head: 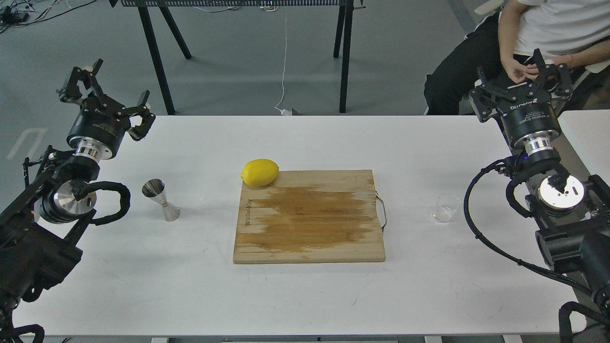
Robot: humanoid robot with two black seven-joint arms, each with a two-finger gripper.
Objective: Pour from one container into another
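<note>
Both claws spread open, empty — left claw [108, 90] raised beyond the jigger [160, 200]; right claw [524, 78] raised beyond the glass cup [444, 209] — cutting board [310, 216] between them on the counter [305, 295].

A yellow lemon [259, 172] sits by a tan wooden board [309, 216] with a darker brown stain, on a white table [305, 295]

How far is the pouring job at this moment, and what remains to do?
Nothing looks done yet. The glass cup stands untouched on the table's right side, and the steel jigger stands on the left, with the cutting board between them. Nothing is in hand: the left pincer and right pincer are both raised, open and empty. All remains: grasp the cup, carry it to the jigger, pour.
</note>
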